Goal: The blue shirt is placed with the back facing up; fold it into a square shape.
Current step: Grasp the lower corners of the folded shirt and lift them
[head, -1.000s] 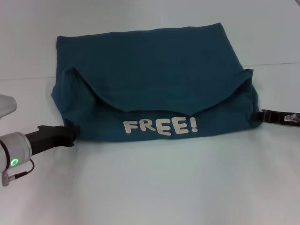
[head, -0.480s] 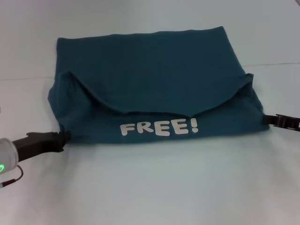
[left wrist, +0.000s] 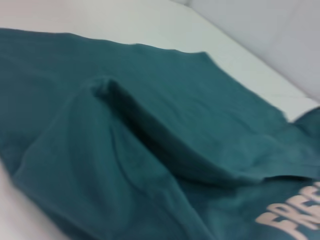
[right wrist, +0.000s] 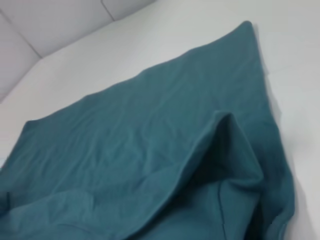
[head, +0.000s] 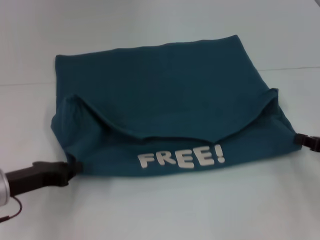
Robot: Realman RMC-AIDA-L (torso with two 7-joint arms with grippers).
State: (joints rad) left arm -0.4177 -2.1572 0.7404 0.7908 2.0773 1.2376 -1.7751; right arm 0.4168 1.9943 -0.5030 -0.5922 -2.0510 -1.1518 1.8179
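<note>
The blue shirt lies folded on the white table, its near part turned up so the white lettering "FREE!" faces me. A curved flap overlaps the middle. My left gripper grips the shirt's near left corner, shut on the fabric. My right gripper holds the near right corner at the picture's edge, its tips buried in the cloth. The left wrist view is filled by the blue shirt with part of the lettering. In the right wrist view the blue shirt shows a raised fold.
The white table stretches bare in front of the shirt and beyond it. A faint seam crosses the surface behind the shirt's right side.
Both grippers have drawn the shirt's near edge toward me. The lettering has slid nearer and slightly right, and the far edge has followed.
</note>
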